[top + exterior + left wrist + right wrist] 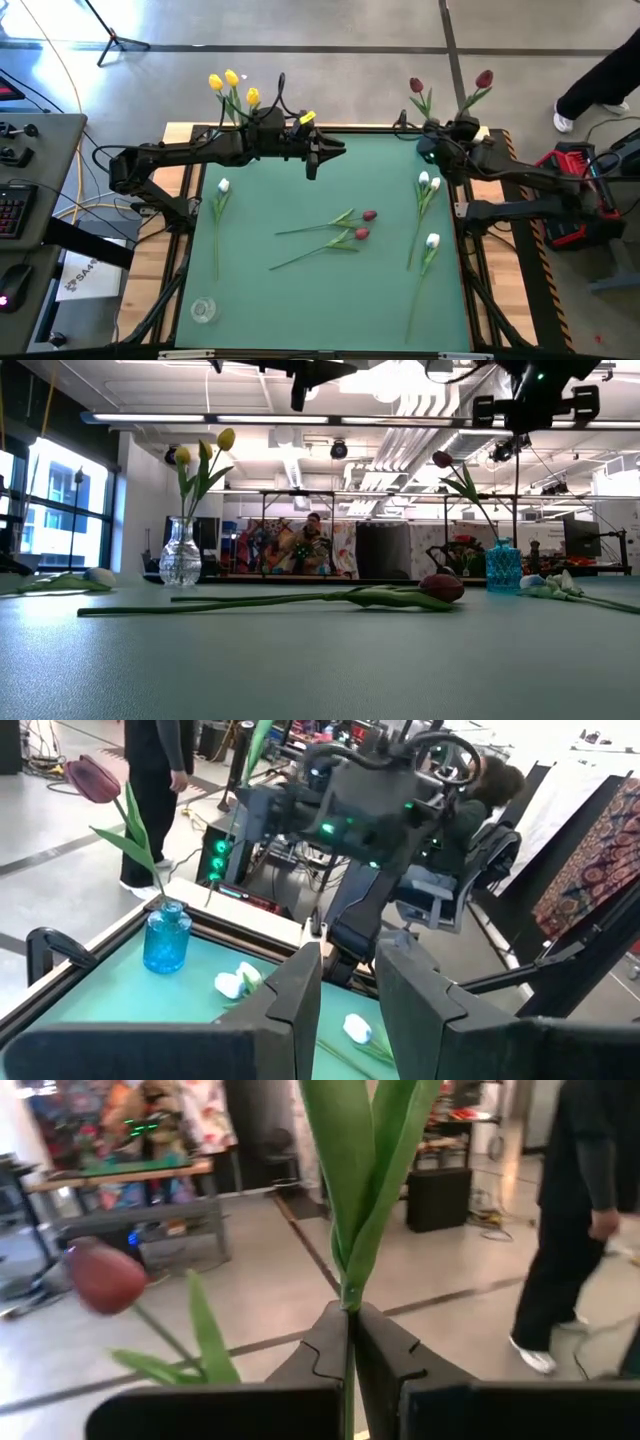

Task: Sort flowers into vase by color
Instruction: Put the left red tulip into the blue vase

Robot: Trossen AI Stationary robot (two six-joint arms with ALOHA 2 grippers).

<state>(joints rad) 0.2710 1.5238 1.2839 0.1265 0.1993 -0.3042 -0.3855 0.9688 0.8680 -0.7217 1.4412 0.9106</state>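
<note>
Green covers the desk (330, 290), and nearest us in the high view we see a small clear glass (203, 310) at its front left corner. Farther in, two dark red tulips (362, 225) lie side by side at the middle, stems running leftward. On the left a white tulip (221, 187) lies with its stem pointing toward the front edge. On the right we count three white tulips (430, 184): two together toward the back and one nearer the front.

Beyond them, the left gripper (312, 166) hangs above the back centre of the desk; in the left wrist view its fingers (290, 1000) stand a narrow gap apart and hold nothing. The right gripper (440, 135) sits at the back right corner, and in the right wrist view we see it pinched on a green stem (350, 1295), with leaves rising above the fingers and a dark red tulip head beside.

At the far edge, a clear vase (181, 555) on the left holds three yellow tulips (232, 85). A blue vase (503, 568) on the right holds one dark red tulip (482, 80). Past the desk, a person (598, 75) in dark clothes stands on the floor.
</note>
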